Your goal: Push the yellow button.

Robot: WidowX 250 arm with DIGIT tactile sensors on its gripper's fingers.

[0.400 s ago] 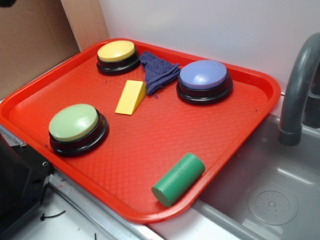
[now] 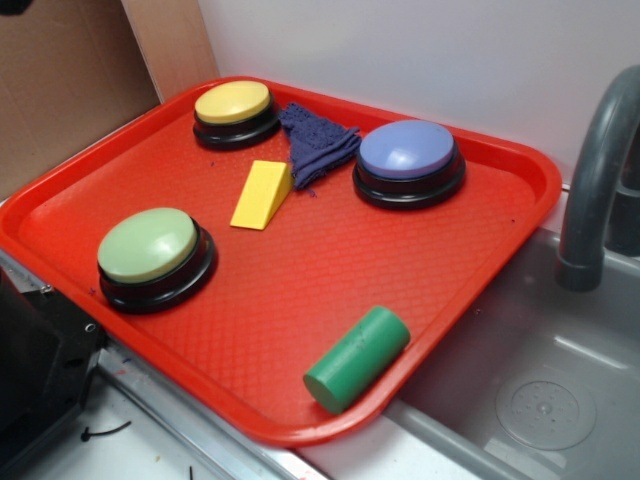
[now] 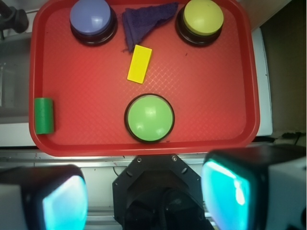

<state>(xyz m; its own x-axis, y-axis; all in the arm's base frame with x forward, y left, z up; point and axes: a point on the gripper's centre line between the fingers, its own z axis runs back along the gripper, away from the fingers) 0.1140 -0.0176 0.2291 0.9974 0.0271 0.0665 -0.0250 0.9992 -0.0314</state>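
Jaws held apart, empty. Yellow button (image 3: pixel 203 18) is far ahead, right of the gripper (image 3: pixel 144 196); green button (image 3: pixel 149 118), directly ahead, could be pressed instead.

The gripper's fingers (image 3: pixel 225 194) are blurred and cut off by the wrist view's lower edge. The faucet (image 2: pixel 600 180) runs past the right edge

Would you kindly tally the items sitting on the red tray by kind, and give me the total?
Push-buttons: 3 (yellow button, pale green button, blue-purple button)
Blocks: 2 (yellow wedge, green cylinder)
Cloths: 1 (purple cloth)
Total: 6 things on the tray
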